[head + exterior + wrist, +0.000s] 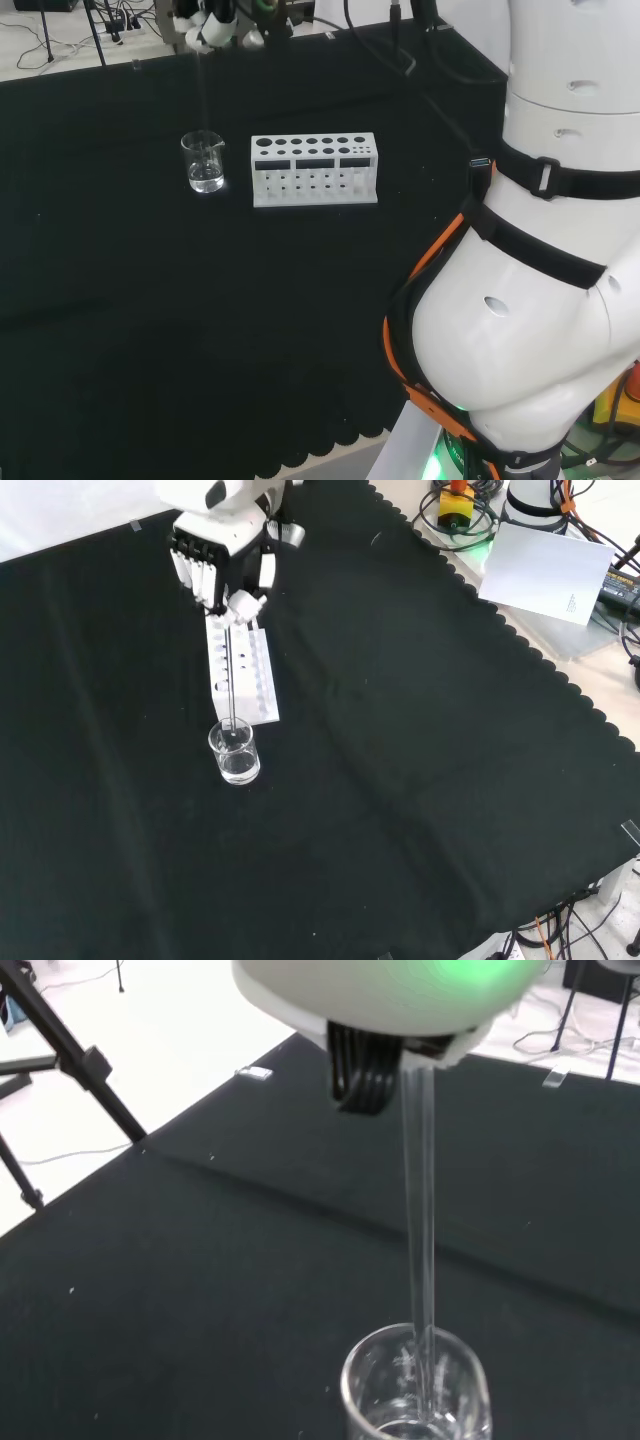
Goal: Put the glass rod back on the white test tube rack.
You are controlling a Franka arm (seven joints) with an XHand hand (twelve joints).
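- The hand (222,562) grips the glass rod (231,680) with curled fingers, holding it upright above the bench.
- The rod's lower end stands inside the small clear beaker (234,752), which holds some clear liquid.
- In the front view, the white test tube rack (245,675) lies just beside the beaker, at its 12 o'clock.
- The black cloth (420,780) covers the bench.

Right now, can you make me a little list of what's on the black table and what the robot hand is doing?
hand: black and white hand, fingers curled round the rod's top
rod: thin clear glass rod, upright, lower end inside the beaker
beaker: small clear glass beaker with a little clear liquid
rack: white test tube rack with round holes, beside the beaker
surface: black cloth
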